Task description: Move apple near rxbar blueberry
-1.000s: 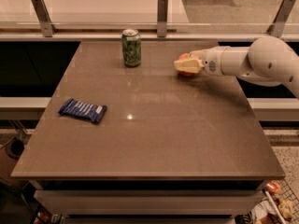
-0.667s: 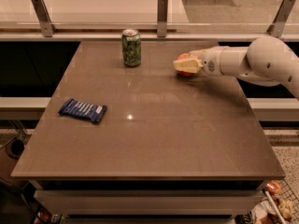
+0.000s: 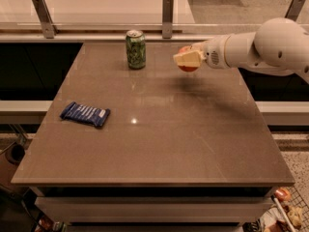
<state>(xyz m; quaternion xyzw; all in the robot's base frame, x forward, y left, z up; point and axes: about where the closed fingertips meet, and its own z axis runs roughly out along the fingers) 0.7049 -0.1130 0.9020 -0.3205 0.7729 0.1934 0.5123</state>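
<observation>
The pincer (image 3: 186,59) is seen over the far right part of the tabletop (image 3: 193,144), at the end of the white arm (image 3: 270,47) that reaches in from the right of the view. It is clamped on the apple (image 3: 187,68), whose red skin shows above and below the pale fingers (image 3: 189,58). From the shadow cast beneath, the apple is judged to be held clear of the surface.

The rxbar blueberry (image 3: 85,114) lies flat, well apart from the pincer, to its left in the view and nearer the camera. Its long axis runs roughly left to right, slightly skewed, with the right end nearer the camera.

A green can (image 3: 135,49) stands upright to the left of the pincer, at about the same depth and near it.

The coming move is judged to be a diagonal carry, leftward and toward the camera, passing in front of the can. The apple would best be set down just beside the bar's long edge, not on the wrapper.
</observation>
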